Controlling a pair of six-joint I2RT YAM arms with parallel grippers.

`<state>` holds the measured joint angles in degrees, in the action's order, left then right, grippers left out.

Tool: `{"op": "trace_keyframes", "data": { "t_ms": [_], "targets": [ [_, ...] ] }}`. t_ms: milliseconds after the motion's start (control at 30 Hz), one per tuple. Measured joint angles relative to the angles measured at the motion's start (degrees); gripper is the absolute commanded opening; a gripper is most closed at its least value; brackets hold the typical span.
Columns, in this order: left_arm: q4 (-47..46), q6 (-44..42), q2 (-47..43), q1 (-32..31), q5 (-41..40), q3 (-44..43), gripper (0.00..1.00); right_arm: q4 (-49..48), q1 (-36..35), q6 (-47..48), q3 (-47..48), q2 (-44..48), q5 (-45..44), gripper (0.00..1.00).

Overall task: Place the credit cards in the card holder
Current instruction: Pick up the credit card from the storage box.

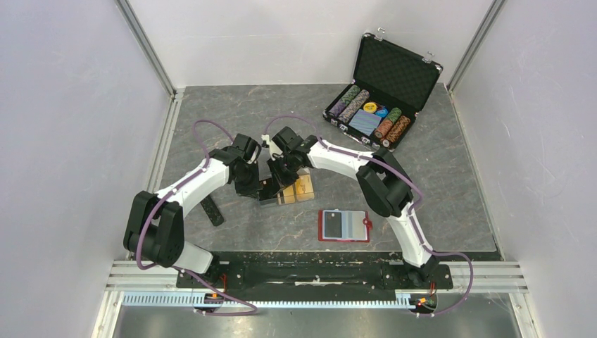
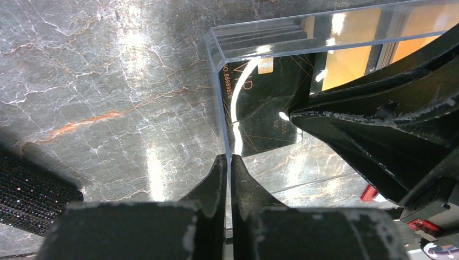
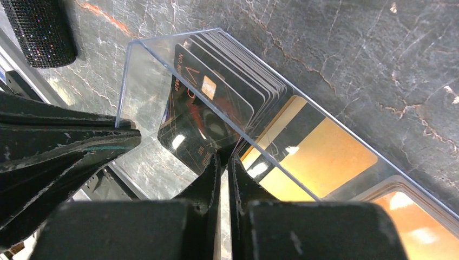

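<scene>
Pinching credit cards [image 3: 214,95]: neither gripper.

both arms meet over the clear tray [image 2: 260,46] and close it in from left and right. the left gripper [image 2: 227,168] is clamped on a tray wall. the right gripper [image 3: 223,162], jaws together, sits among the cards [image 3: 205,116] inside. the open card holder [image 1: 343,225] lies apart on the near surface [image 1: 450,176], unobstructed from above. the chip case [image 1: 394,70] fills the far right corner. a dark strip [image 1: 212,210] lies beside the left arm.
</scene>
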<state>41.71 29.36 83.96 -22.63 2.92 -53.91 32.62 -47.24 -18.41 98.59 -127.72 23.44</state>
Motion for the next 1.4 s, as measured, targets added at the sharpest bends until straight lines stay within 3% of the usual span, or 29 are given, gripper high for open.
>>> {"op": "trace_keyframes", "data": {
  "t_ms": [267,567,1000,1167,1400],
  "targets": [
    [0.0,0.0,0.0,0.0,0.0,0.0,0.02,-0.7,0.1,0.5,-1.5,1.2,-1.3,0.14],
    [-0.3,-0.1,0.0,0.0,0.1,0.2,0.02,2.4,0.4,3.1,-2.8,1.7,-5.5,0.11],
    [-0.5,-0.1,-0.3,-0.1,0.0,0.3,0.03,2.1,1.3,2.9,-5.8,4.3,-5.3,0.42],
    [-0.6,-0.1,-0.8,-0.4,-0.1,0.4,0.16,1.5,2.3,2.3,-7.2,5.8,-4.7,0.54],
    [0.3,-0.1,-1.6,-1.2,0.2,0.0,0.17,-0.6,2.8,1.2,-8.5,7.0,-3.3,0.63]
  ]
}}
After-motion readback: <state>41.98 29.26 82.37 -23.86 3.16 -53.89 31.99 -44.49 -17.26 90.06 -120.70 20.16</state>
